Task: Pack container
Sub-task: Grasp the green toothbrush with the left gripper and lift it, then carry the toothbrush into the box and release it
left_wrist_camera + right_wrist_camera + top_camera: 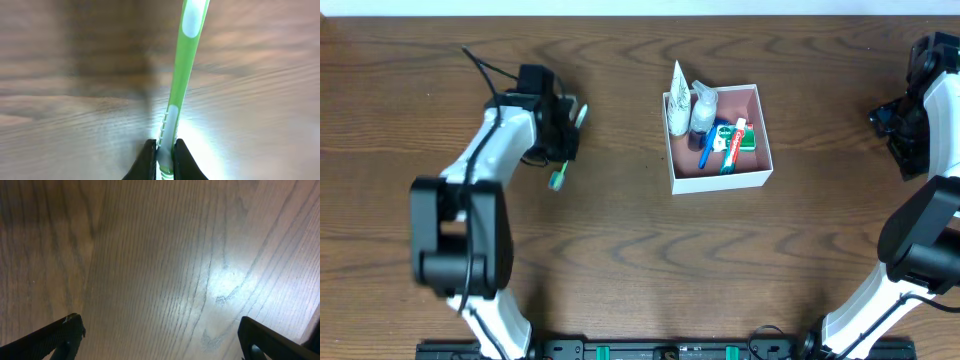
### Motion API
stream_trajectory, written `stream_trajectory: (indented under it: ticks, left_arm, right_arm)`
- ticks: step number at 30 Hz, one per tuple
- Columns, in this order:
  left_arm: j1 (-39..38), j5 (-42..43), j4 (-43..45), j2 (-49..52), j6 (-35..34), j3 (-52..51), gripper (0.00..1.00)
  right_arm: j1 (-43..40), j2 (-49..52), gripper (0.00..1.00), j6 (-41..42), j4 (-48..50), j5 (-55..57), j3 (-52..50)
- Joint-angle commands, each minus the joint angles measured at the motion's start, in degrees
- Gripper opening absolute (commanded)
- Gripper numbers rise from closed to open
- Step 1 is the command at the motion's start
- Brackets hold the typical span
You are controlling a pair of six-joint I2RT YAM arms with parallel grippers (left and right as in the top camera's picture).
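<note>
Left pincer (165,151) is pinching the green toothbrush (181,75) by its handle, low over the surface (620,260). I see the container (720,183) well to its right, with a white tube (678,98) and a bottle (703,108) inside. Right pincer (160,330) is spread wide at the far right.
</note>
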Motion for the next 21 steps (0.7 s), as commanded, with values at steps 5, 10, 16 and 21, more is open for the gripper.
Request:
stream_trajectory:
  ticks: [5, 10, 16, 21]
  left_arm:
    - [-1.4, 13.53, 1.57, -24.24, -2.47, 1.99, 0.06]
    - [-10.47, 13.57, 5.66, -37.24, -3.39, 1.99, 0.06]
    - [-23.58, 9.73, 10.71, -40.11, -3.37, 1.95, 0.06]
    - [-30.21, 3.04, 14.27, -34.14, -3.34, 1.95, 0.06]
  right_arm:
    - [-0.11, 0.31, 0.99, 0.74, -0.07, 0.81, 0.31]
    - [-0.11, 0.31, 0.99, 0.74, -0.07, 0.81, 0.31]
    - [-0.11, 0.31, 0.99, 0.74, -0.07, 0.81, 0.31]
    - [-0.11, 0.31, 0.99, 0.74, -0.07, 0.81, 0.31]
